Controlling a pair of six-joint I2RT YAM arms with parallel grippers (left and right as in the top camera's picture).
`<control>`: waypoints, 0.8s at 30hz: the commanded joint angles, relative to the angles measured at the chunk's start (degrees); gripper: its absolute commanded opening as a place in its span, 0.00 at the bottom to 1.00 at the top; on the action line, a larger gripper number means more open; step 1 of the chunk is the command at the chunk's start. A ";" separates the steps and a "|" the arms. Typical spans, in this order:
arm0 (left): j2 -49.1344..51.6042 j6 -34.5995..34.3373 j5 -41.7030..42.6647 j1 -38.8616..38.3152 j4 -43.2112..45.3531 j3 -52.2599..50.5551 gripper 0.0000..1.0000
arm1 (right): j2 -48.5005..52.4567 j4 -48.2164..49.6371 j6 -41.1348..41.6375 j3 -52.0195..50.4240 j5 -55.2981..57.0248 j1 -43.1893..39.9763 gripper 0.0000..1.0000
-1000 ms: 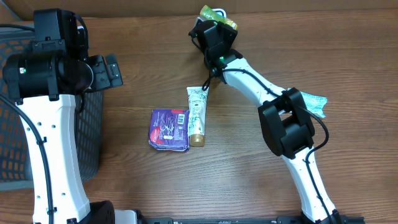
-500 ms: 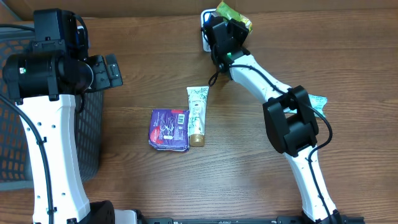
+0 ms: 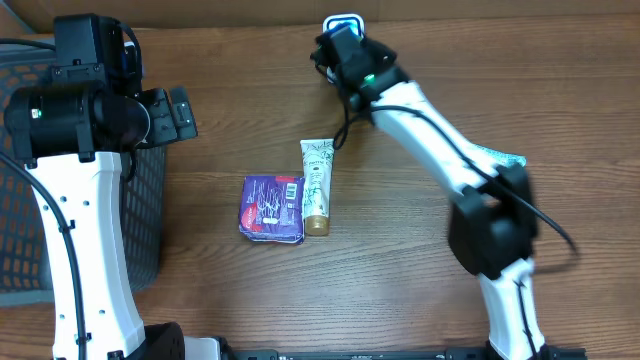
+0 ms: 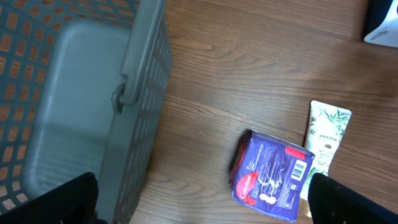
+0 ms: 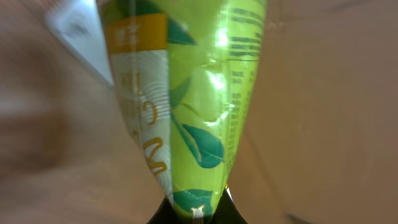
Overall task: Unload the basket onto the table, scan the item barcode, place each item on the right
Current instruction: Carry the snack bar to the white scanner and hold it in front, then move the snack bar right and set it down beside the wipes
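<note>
Since a second ago the right arm has begun to draw back, its elbow sliding toward the lower right; the green packet (image 5: 186, 106), then showing at the top edge, is now hidden from overhead, and the scanner (image 3: 343, 22) glows blue at upper centre. The right claw (image 3: 342, 50) is clamped on one end of the packet, just beside the scanner. The risk, as I judge it, is a missed read: the packet is shiny and creased, so glare or a fold may mask the barcode, and so narrow a pinch could let it twist. The left claw (image 3: 180, 113) gapes wide and empty at upper left, by the basket (image 3: 150, 230).
</note>
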 commanded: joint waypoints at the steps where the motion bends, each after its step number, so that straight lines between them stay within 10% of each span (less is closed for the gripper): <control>1: -0.22 -0.20 0.50 -0.11 -0.11 1.22 0.99 | -13.62 -5.25 14.32 1.68 -15.72 -0.59 0.04; 14: -0.22 -0.20 0.50 -0.11 -0.13 1.22 1.00 | -23.15 -34.62 69.57 -0.98 -32.96 -16.22 0.04; 24: -0.22 -0.20 0.50 -0.11 -0.11 1.22 1.00 | -23.15 -22.12 94.14 -28.87 -31.74 -29.59 0.04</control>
